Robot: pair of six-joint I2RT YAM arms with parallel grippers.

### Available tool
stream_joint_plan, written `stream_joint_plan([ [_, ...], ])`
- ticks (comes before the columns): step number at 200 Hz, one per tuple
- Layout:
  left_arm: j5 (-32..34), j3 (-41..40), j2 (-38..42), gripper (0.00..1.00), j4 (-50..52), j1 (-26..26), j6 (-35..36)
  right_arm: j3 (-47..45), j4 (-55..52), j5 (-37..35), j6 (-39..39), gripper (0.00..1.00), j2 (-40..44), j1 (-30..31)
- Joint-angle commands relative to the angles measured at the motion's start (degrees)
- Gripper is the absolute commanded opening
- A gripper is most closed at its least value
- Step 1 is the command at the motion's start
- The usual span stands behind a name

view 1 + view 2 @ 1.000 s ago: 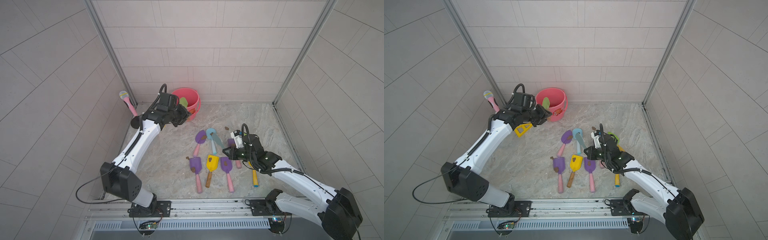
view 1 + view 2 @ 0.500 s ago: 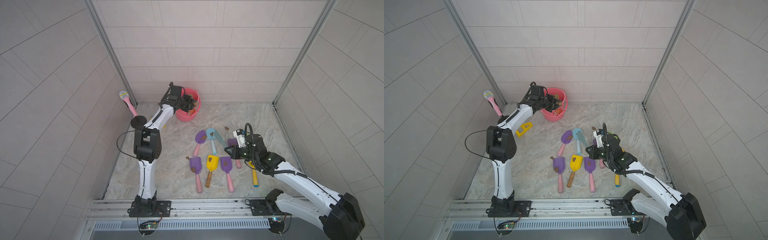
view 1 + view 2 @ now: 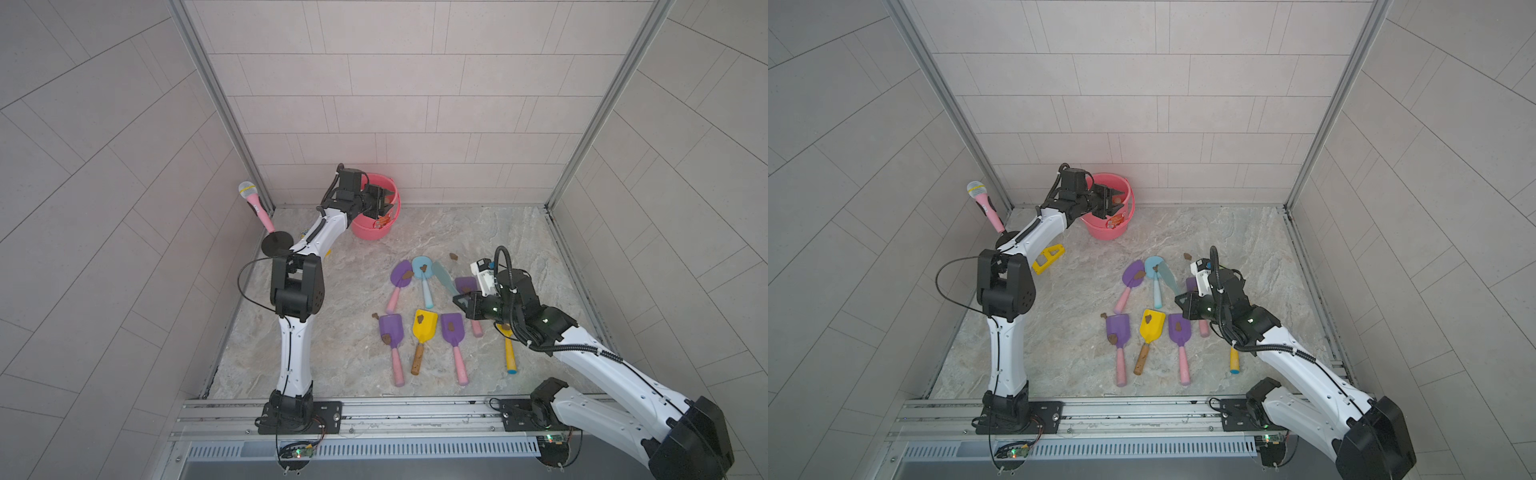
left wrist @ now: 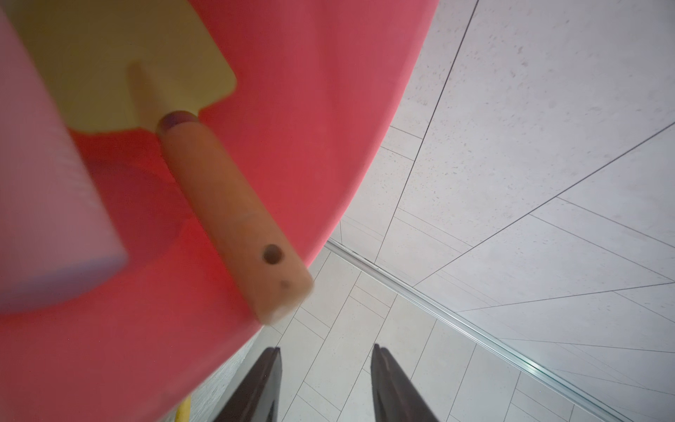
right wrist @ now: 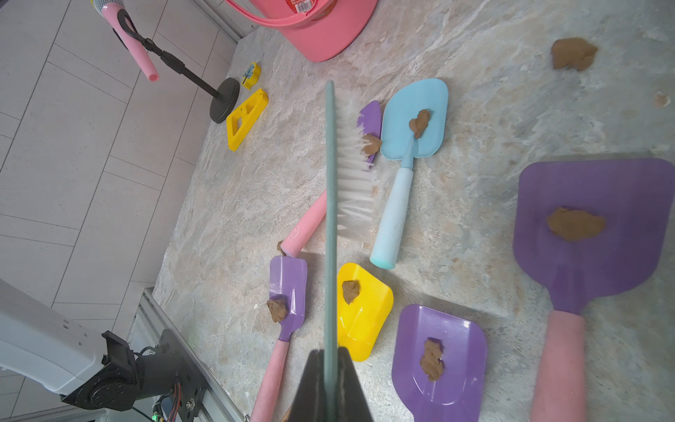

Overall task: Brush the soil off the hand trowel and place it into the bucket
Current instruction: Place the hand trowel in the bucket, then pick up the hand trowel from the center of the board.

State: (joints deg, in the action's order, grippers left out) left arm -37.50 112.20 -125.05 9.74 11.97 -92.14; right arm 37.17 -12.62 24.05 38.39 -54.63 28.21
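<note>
The coral-pink bucket stands at the back left of the floor. My left gripper hovers over its rim, open and empty. Inside the bucket lies a hand trowel with a pale yellow blade and a brown handle, clear of the jaws. My right gripper is shut on a teal brush with white bristles, held above several trowels on the floor. Each of these, such as the yellow one, carries a lump of soil.
A pink toy microphone on a black stand leans at the left wall. A yellow triangular piece lies near it. A loose soil lump sits behind the trowels. Tiled walls close three sides; a metal rail runs along the front.
My left arm swung from beside the bucket to over its rim, then the jaws opened and let go of the trowel into the bucket. The right arm shifted only slightly.
</note>
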Motion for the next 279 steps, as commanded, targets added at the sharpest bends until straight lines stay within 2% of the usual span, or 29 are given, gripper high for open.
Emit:
stream_joint_plan([
  [1,-0.6,0.3,2.3,0.48,-1.7,-0.6,-1.2,1.5,-1.1,0.3,0.4,0.00,1.1,-0.1],
  [36,-1.4,-1.9,8.8,0.48,1.5,-0.5,4.7,1.5,-1.4,0.2,2.2,0.00,2.5,-0.1],
  [59,0.2,-7.5,16.6,0.47,6.6,-0.5,13.9,1.1,-1.9,-0.6,3.5,0.00,3.7,-0.1],
  [87,3.3,-19.9,28.7,0.44,10.9,-0.2,23.3,0.4,-3.0,-1.6,4.3,0.00,5.7,-0.1],
  [113,10.8,-32.3,41.4,0.43,17.7,1.4,31.6,-0.1,-3.7,-1.9,4.5,0.00,6.9,-0.2],
  [148,17.4,-47.8,57.5,0.43,22.6,6.2,34.8,0.0,-5.4,-3.5,2.9,0.00,6.6,-0.1],
  [180,27.0,-58.2,70.0,0.42,30.1,15.9,34.6,-0.5,-5.2,-3.4,2.8,0.00,5.6,-0.2],
  [207,33.2,-66.4,79.3,0.42,34.0,25.2,26.8,-1.0,-3.7,-4.3,3.7,0.00,5.0,-0.2],
  [225,38.9,-69.7,83.8,0.42,36.1,34.0,22.2,-3.3,-2.1,-4.4,4.2,0.00,4.4,-0.3],
  [255,46.1,-71.7,81.0,0.42,38.2,48.7,15.4,-2.8,-1.7,-4.1,4.0,0.00,2.6,-0.3],
  [279,51.9,-68.8,70.8,0.42,37.7,59.8,12.6,-2.5,-1.7,-3.6,4.2,0.00,2.4,-0.3],
])
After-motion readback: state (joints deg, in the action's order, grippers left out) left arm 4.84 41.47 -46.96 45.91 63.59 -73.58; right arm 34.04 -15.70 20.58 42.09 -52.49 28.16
